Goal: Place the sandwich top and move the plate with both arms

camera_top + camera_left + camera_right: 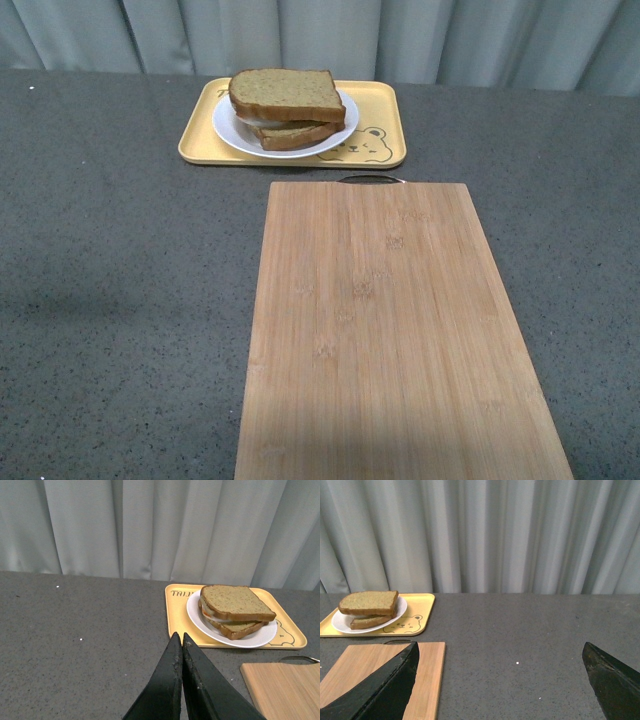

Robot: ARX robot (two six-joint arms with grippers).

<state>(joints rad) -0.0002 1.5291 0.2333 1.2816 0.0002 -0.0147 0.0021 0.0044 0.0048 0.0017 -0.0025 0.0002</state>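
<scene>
Sandwich top (285, 92) sits as the upper slice of an assembled sandwich, speckled tan crumb facing up, brown crust all round. It rests on a second bread slice (297, 135), with a thin band of white filling showing between them; an orange-red streak shows at the near edge in the left wrist view. The upper slice is skewed slightly against the lower one, so the lower corner juts out toward the camera.

Sandwich stands on the white plate (229, 131), and the plate sits on a yellow tray (383, 112) with a bear drawing (363, 146) at its near right corner. Tray lies at the far side of the dark grey speckled worktop (120, 260), close to a pale pleated curtain (330, 35).

Bamboo cutting board (390, 330) lies lengthwise on the worktop, nearer the camera than the tray and just apart from it; a dark metal handle (370, 180) shows at its far edge.

No arm shows in the front view. Left hand (181, 640): its two black tapered fingers are pressed together at the tips, holding nothing, tips above bare worktop, short of the tray. Right hand (501, 655): fingers spread wide, nothing between them, well apart from the tray, with one finger (385, 690) over the cutting board.
</scene>
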